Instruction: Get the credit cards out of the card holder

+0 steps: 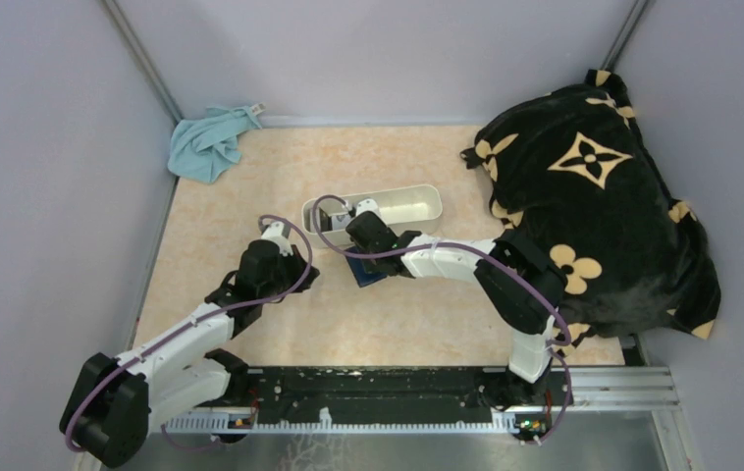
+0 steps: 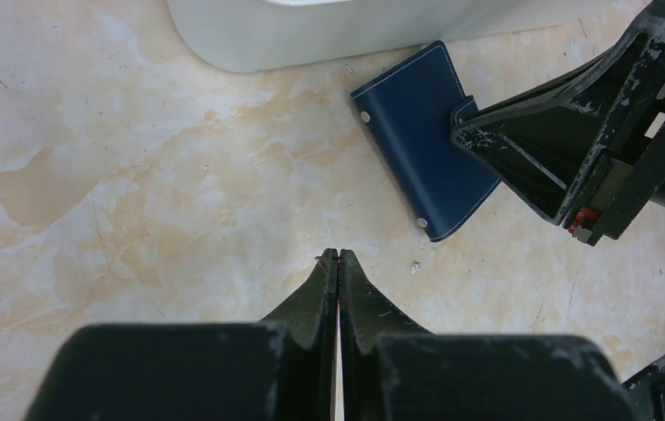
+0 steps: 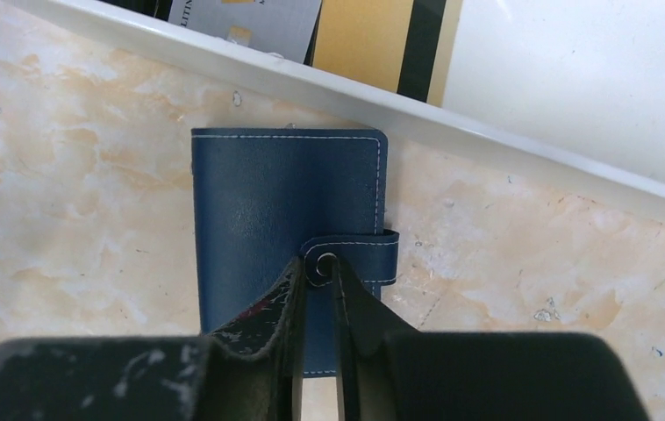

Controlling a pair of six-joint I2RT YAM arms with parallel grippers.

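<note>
Left arm (image 1: 182,339): stretched from the near-left base toward mid-surface, wrist bent down.
Left tool (image 2: 338,256): fingers pressed together, nothing between them, tips well above the bare surface (image 2: 136,219).
Right arm (image 1: 447,260): elbow raised at the near right, forearm laid out leftward, wrist tipped down.
Right tool (image 3: 320,267): narrow, with a slim slit between the fingers and tips at the snap tab (image 3: 351,259); impossible to tell whether gripping the tab.
Card holder (image 3: 259,193): closed and flat on the surface, directly under the right tool's tips; ahead and to the right of the left tool, well apart from it.
White tray (image 3: 504,145): ahead of both tools, its wall just beyond the card holder.
Credit cards (image 3: 250,22): out of sight in the closed card holder.
Other items: inside the tray, past the right tool's tips; one grey, with a gold-and-black one beside it.
</note>
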